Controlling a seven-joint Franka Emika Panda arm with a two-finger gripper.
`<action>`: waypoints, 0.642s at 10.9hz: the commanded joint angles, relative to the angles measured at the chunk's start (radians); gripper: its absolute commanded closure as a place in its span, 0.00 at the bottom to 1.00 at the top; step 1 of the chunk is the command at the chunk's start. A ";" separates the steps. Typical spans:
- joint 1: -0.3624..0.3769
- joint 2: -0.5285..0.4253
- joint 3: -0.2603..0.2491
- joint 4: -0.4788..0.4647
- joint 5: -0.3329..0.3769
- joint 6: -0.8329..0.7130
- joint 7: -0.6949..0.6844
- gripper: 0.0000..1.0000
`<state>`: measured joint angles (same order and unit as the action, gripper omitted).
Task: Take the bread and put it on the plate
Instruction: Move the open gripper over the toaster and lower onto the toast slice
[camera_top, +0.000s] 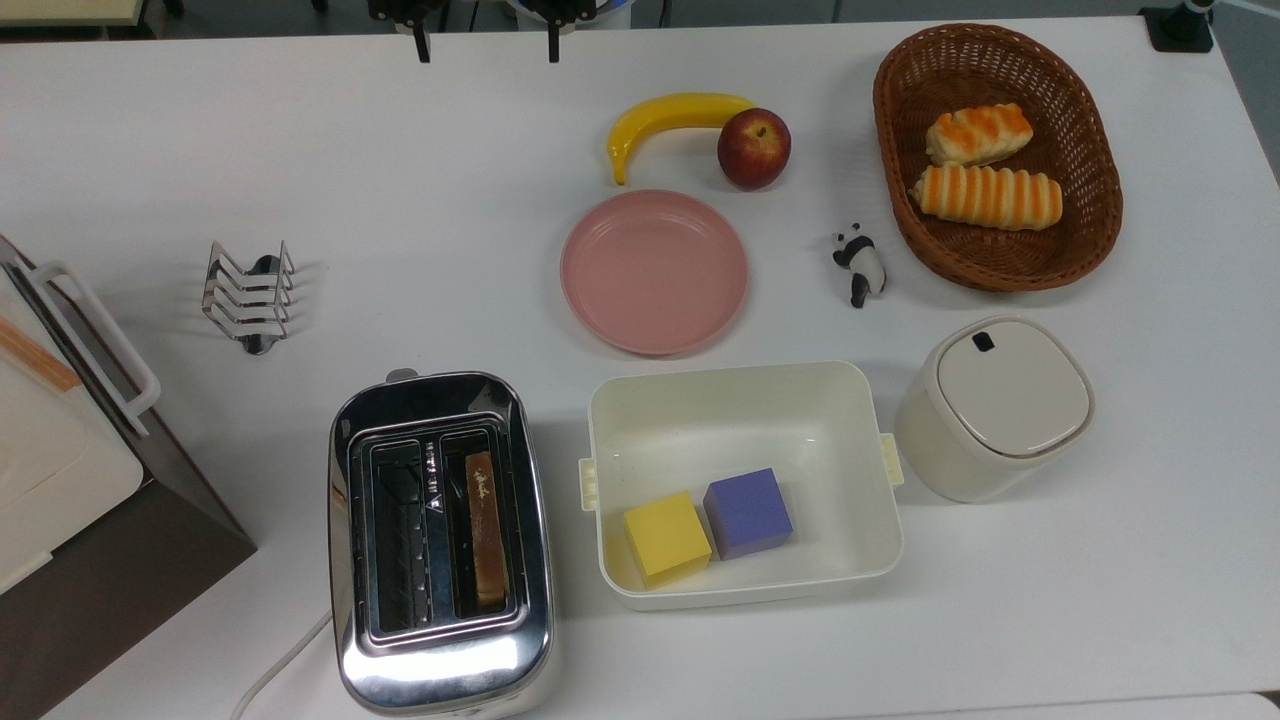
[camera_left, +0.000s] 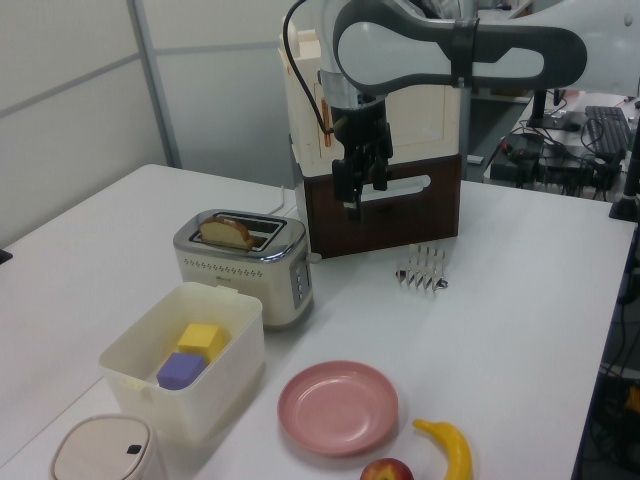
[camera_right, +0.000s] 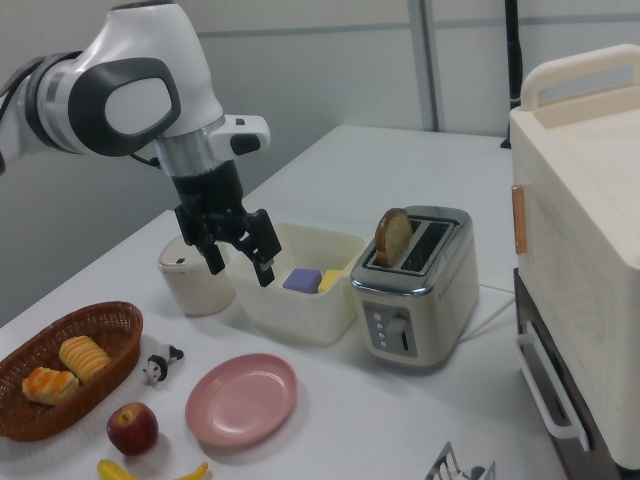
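While the bread (camera_top: 486, 530) stands upright in one slot of the chrome toaster (camera_top: 440, 545), its rounded top proud of the opening, nothing holds it. Item: pink plate (camera_top: 654, 271), bare, at about 1 o'clock from the toaster in the top view. Item: white tub (camera_top: 742, 480) just beside the toaster at 3 o'clock, holding a yellow cube (camera_top: 666, 537) and a purple cube (camera_top: 748, 512). Item: toast rack (camera_top: 250, 294) at 11 o'clock; banana (camera_top: 668, 122) and apple (camera_top: 753, 147) at 12 o'clock of the plate.

Gripper (camera_right: 238, 258): fingers spread apart, empty, hanging well above the table, apart from the slice.

Risks, as judged: the slice is thin and sits deep, so fingers descending off-line may strike the slot edge or nip only crust; a tilted lift could drag the slice against the slot and drop it short of the plate.
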<state>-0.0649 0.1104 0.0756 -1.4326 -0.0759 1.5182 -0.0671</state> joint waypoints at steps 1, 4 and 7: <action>-0.025 -0.034 -0.007 -0.031 0.024 -0.006 0.017 0.00; -0.026 -0.031 -0.007 -0.031 0.022 0.006 0.004 0.00; -0.026 -0.021 -0.005 -0.029 0.025 0.013 0.004 0.00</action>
<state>-0.0926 0.1104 0.0747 -1.4326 -0.0753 1.5182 -0.0618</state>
